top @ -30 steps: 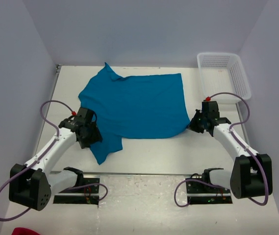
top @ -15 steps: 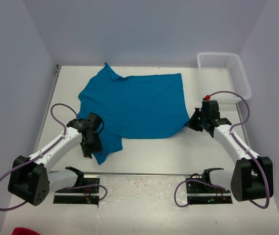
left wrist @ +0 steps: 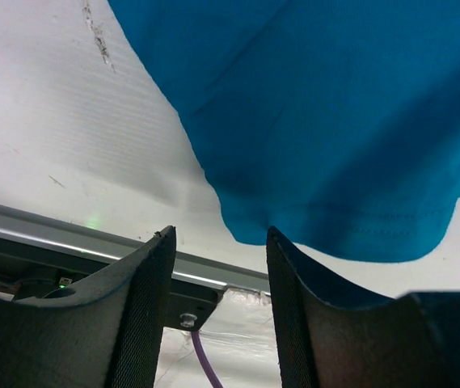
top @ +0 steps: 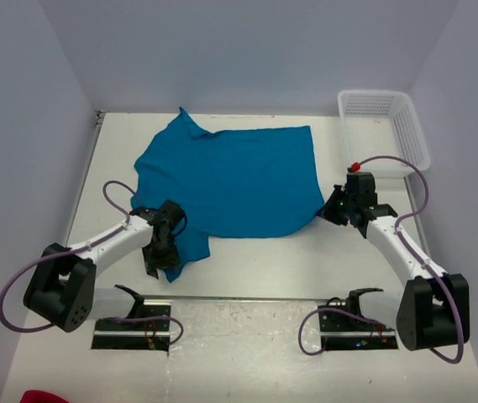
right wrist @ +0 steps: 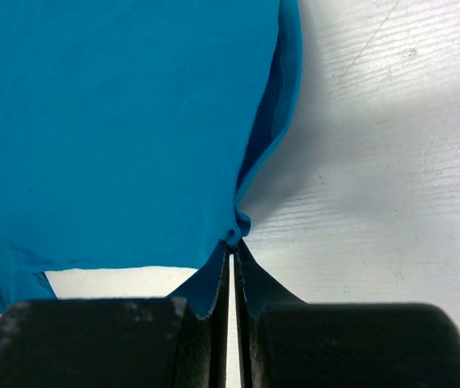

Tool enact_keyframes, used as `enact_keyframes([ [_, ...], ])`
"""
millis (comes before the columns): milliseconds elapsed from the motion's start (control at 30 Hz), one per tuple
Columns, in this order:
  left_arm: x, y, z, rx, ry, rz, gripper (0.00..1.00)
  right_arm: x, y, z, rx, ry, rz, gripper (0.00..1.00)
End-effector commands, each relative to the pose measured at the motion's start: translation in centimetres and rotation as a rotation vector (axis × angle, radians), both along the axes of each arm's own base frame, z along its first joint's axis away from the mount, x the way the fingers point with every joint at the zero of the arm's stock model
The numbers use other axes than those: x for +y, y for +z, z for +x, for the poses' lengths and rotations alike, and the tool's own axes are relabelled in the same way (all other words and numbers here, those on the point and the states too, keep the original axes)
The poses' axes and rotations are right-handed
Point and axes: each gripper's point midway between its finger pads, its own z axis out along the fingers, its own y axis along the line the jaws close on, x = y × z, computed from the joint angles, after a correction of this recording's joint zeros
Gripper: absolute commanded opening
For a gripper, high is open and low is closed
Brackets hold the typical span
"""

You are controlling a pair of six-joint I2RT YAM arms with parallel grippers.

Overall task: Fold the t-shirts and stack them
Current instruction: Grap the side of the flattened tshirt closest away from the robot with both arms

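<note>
One teal-blue t-shirt (top: 230, 180) lies spread flat on the white table, a sleeve reaching toward the near left. My left gripper (top: 158, 265) hovers over that sleeve's tip, pointing almost straight down. In the left wrist view it (left wrist: 220, 246) is open. The sleeve hem (left wrist: 250, 230) ends just beyond the fingertips, and nothing sits between them. My right gripper (top: 328, 211) is at the shirt's near right corner. The right wrist view shows this gripper (right wrist: 234, 242) shut on the shirt's hem corner (right wrist: 239, 222), the cloth (right wrist: 124, 121) pulled into a small peak.
A white plastic basket (top: 419, 138) stands at the far right corner. A metal rail (top: 239, 298) runs along the table's near edge, also seen under the left fingers as a rail (left wrist: 68, 230). Purple walls close in the left, back and right.
My left arm has swung nearer, turning its gripper almost straight down over the sleeve tip, and its jaws have narrowed a little. The right arm holds still.
</note>
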Motion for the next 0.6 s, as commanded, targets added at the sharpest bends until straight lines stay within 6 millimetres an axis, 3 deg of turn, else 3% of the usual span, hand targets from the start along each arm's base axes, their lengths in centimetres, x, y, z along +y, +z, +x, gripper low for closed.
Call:
enact_keyframes([
  [0,-0.8,-0.1,1.6,-0.044,0.003,-0.008,0.50,0.5,0.9,0.0,-0.051,0.029,0.008,0.00],
  [333,-1.0,-1.4,2.4,-0.009,-0.025,0.032,0.52,0.6,1.4,0.0,-0.072,0.036,0.015,0.00],
  [533,-1.6,-1.9,2.5,-0.003,-0.051,0.032,0.44,0.5,1.6,-0.1,-0.080,0.031,0.011,0.00],
  [567,-1.8,-2.1,2.3,0.003,-0.052,0.018,0.38,0.5,1.5,-0.1,-0.079,0.033,0.009,0.00],
])
